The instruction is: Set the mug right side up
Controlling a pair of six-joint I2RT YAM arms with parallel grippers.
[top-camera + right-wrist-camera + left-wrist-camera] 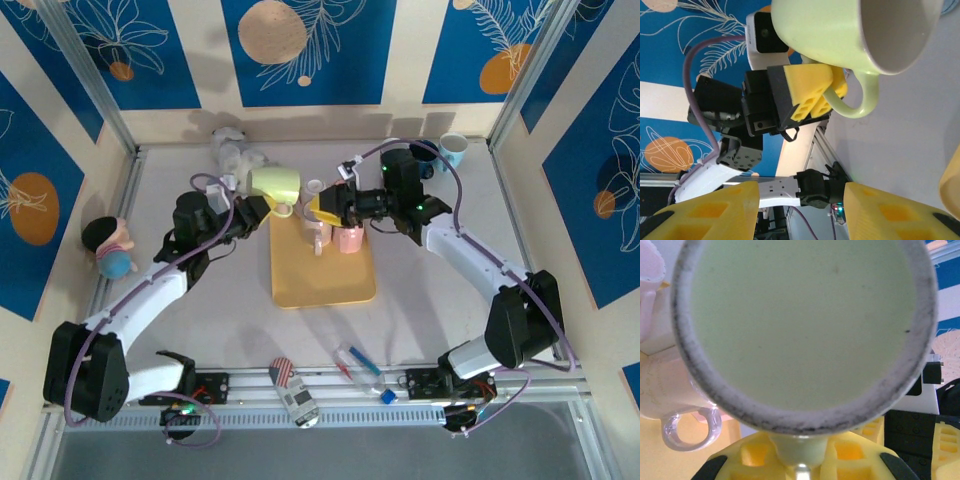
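My left gripper (262, 208) is clamped on the looped handle (860, 100) of the light green ceramic mug (275, 184), yellow ribbed fingers (807, 92) pinched together on it

Mug is off the table, held just behind the back-left corner of the flat yellow plastic tray (330, 285)

Mug is not upright: it's tipped over on its side. Its round flat base (805, 325), with a grey scuffed ring round the edge, faces straight into my left wrist camera. The open mouth points away from that arm, towards my right one; my right wrist camera looks partly into the pale inside

Handle hangs on the underside of the mug as my right wrist view has it, and the grip is on the handle alone, not the wall

On the tray's back half, right of the green mug: pink mugs (349, 239), standing close together

My right gripper (325, 207) sits over the tray's back edge, just right of the green mug and above the pink ones. Its yellow fingers (710, 212) are apart, nothing between them, not touching the green mug

Far back right, by the wall: small light blue cup (453, 150), upright, well apart from the tray
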